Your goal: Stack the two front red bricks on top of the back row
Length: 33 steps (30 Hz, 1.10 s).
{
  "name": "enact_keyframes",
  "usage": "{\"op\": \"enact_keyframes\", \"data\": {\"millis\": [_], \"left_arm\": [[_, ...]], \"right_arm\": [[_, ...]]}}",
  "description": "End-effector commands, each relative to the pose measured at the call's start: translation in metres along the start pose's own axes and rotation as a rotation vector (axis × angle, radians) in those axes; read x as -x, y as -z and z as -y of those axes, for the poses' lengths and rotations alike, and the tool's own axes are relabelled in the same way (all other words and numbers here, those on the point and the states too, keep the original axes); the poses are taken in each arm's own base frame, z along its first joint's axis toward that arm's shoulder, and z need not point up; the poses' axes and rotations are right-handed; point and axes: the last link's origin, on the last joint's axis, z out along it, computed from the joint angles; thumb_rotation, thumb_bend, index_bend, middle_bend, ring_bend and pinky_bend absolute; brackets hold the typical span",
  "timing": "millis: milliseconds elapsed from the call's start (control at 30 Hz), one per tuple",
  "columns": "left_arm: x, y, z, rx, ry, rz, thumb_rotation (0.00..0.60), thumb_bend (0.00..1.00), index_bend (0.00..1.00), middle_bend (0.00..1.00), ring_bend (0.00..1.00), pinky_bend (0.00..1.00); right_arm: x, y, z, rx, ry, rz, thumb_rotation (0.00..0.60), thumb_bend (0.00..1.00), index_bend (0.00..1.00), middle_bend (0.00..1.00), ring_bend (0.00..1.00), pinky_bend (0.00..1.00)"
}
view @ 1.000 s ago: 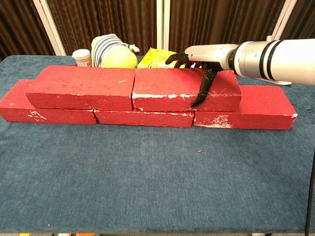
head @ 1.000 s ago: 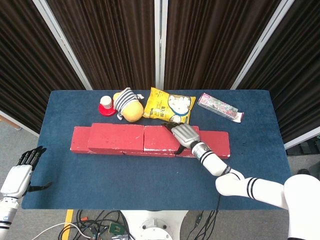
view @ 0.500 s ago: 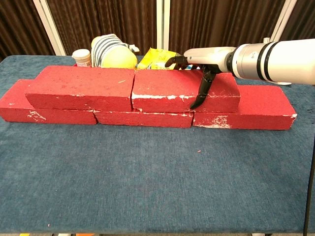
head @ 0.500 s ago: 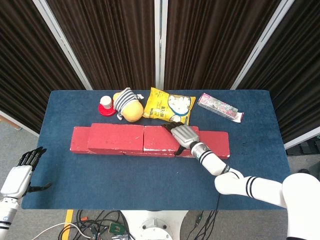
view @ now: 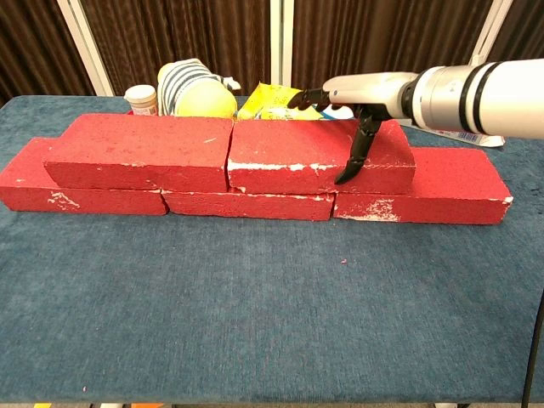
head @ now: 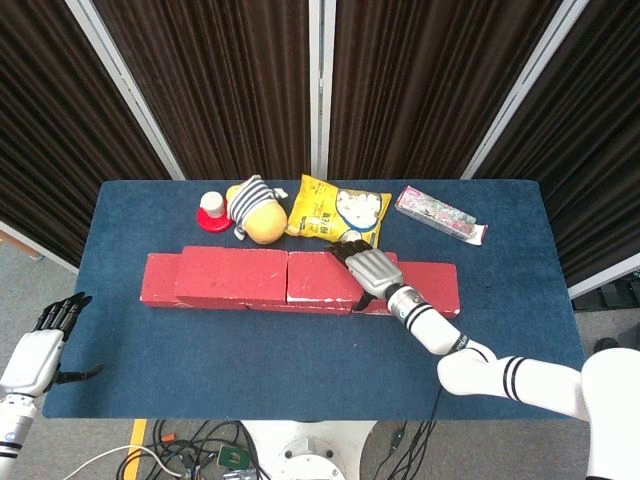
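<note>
Tabletop: right hand (view: 361, 95) grips upper-right brick (view: 319, 155).

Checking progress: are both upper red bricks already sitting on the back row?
Yes, both upper red bricks lie on the back row.

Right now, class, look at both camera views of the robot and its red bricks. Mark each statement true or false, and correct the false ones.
1. Two red bricks already lie on top of the bottom row. True: the upper left red brick and the upper right red brick sit side by side.
2. The right robot hand is over the upper left brick. False: it is at the upper right one.
3. The left robot hand holds a brick. False: it holds nothing, off the blue table.
4. A yellow snack bag lies behind the bricks. True.
</note>
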Motion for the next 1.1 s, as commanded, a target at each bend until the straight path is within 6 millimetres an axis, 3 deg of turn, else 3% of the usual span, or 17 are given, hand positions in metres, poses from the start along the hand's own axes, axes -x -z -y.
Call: {"op": "enact_keyframes", "data": {"millis": [33, 233, 400, 500, 733, 1100], "left_arm": [[0.0, -0.001, -0.001, 0.0, -0.003, -0.003, 0.6, 0.09, 0.03, 0.0, 0.0, 0.0], [-0.002, -0.002, -0.005, 0.003, -0.025, -0.017, 0.6, 0.09, 0.03, 0.0, 0.0, 0.0], [-0.004, -0.003, -0.01, 0.003, -0.052, -0.046, 0.6, 0.09, 0.03, 0.0, 0.0, 0.0], [-0.004, -0.003, -0.013, 0.001, -0.056, -0.048, 0.6, 0.09, 0.03, 0.0, 0.0, 0.0], [-0.006, 0.0, -0.02, 0.001, -0.074, -0.059, 0.6, 0.09, 0.03, 0.0, 0.0, 0.0], [-0.009, 0.005, -0.031, 0.009, -0.126, -0.111, 0.6, 0.09, 0.03, 0.0, 0.0, 0.0]], "right_arm": [[-0.014, 0.023, -0.007, -0.002, 0.0, -0.06, 0.6, 0.0, 0.0, 0.0, 0.0, 0.0], [-0.035, 0.086, -0.034, 0.032, 0.039, -0.206, 0.6, 0.0, 0.0, 0.0, 0.0, 0.0], [-0.035, 0.15, -0.07, 0.113, 0.107, -0.34, 0.6, 0.0, 0.0, 0.0, 0.0, 0.0], [-0.022, 0.195, -0.095, 0.186, 0.129, -0.387, 0.6, 0.0, 0.0, 0.0, 0.0, 0.0], [0.023, 0.277, -0.138, 0.339, 0.114, -0.448, 0.6, 0.0, 0.0, 0.0, 0.0, 0.0], [0.083, 0.349, -0.166, 0.475, 0.073, -0.559, 0.6, 0.0, 0.0, 0.0, 0.0, 0.0]]}}
